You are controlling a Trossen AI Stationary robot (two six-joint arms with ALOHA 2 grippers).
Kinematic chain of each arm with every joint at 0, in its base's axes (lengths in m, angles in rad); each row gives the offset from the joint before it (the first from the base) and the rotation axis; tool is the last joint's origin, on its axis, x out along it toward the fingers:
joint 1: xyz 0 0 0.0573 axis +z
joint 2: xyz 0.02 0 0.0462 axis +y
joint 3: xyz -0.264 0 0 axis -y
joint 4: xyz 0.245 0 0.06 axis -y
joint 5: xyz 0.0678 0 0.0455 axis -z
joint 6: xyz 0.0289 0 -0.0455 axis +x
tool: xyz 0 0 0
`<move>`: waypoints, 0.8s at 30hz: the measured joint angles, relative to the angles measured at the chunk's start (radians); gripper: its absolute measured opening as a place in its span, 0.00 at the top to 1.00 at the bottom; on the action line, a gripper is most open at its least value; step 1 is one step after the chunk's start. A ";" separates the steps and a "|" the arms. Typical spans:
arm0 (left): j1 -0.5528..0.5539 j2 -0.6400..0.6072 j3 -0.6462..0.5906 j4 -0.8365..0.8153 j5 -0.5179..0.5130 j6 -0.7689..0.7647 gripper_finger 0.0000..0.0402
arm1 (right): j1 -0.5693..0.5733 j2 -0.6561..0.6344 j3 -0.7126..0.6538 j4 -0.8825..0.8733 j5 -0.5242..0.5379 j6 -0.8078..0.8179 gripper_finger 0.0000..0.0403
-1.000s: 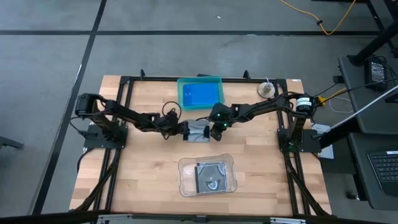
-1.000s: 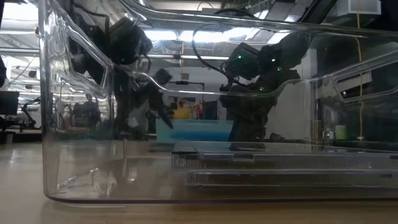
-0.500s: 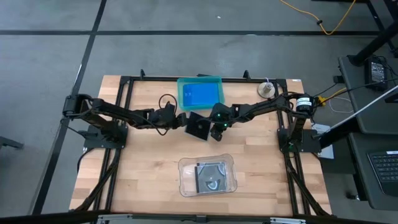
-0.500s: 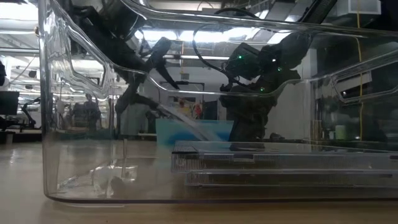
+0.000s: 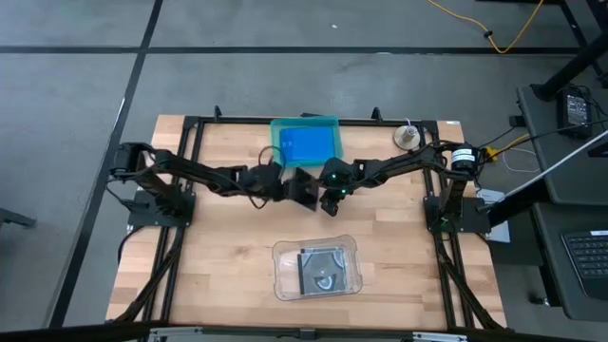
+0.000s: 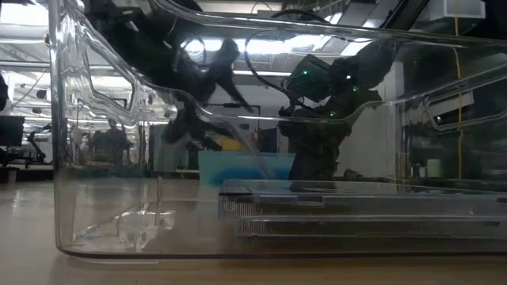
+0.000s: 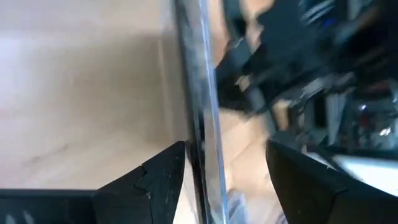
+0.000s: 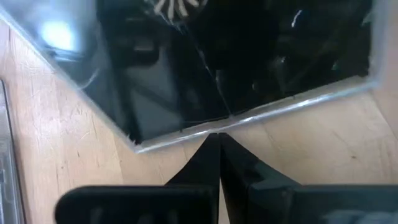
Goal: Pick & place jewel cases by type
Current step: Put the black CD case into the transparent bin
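Left claw [image 5: 282,183] straddled grey case [image 5: 302,190] edge-on beside right claw [image 5: 329,198].

Dark jointed arms [image 5: 199,175] — black cables

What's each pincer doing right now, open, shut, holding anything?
Left pincer: fingers part open around the edge of a grey jewel case, at table centre.
Right pincer: shut, its tip against the same case's edge.
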 joint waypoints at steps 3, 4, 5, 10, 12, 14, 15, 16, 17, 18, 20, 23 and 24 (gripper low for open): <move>0.012 0.033 0.015 0.004 0.021 0.000 0.46 | 0.000 0.000 0.000 -0.004 -0.001 0.002 0.98; 0.018 0.035 0.018 0.012 0.018 0.000 0.46 | 0.000 0.001 0.000 -0.006 -0.005 0.002 0.98; 0.023 0.033 0.017 0.006 0.013 -0.002 0.46 | 0.001 0.001 0.000 -0.006 -0.007 0.003 0.98; 0.052 0.034 0.015 -0.003 0.040 0.013 0.46 | 0.002 0.001 0.001 -0.008 -0.006 0.006 0.98; 0.064 0.034 0.015 -0.026 0.057 0.012 0.46 | 0.002 0.001 0.001 -0.009 -0.007 0.006 0.98; 0.070 0.034 0.015 -0.058 0.067 0.012 0.47 | 0.002 0.001 0.001 -0.009 -0.007 0.004 0.98; 0.073 0.034 0.015 -0.070 0.077 0.014 0.47 | 0.002 0.001 0.001 -0.009 -0.007 0.004 0.98; 0.075 0.034 0.015 -0.081 0.091 0.013 0.48 | 0.002 0.001 0.001 -0.009 -0.007 0.004 0.98; 0.077 0.034 0.015 -0.090 0.105 0.014 0.50 | 0.002 0.001 0.001 -0.009 -0.007 0.004 0.98; 0.078 0.034 0.014 -0.096 0.115 0.014 0.51 | 0.002 0.001 0.001 -0.009 -0.007 0.003 0.98; 0.075 0.034 0.014 -0.104 0.121 0.014 0.56 | 0.002 0.001 0.001 -0.009 -0.008 0.001 0.98; 0.064 0.034 0.013 -0.115 0.125 0.014 0.64 | 0.002 0.001 0.001 -0.010 -0.009 -0.001 0.98; 0.060 0.034 0.013 -0.114 0.126 0.014 0.67 | 0.002 0.001 0.001 -0.010 -0.009 -0.001 0.98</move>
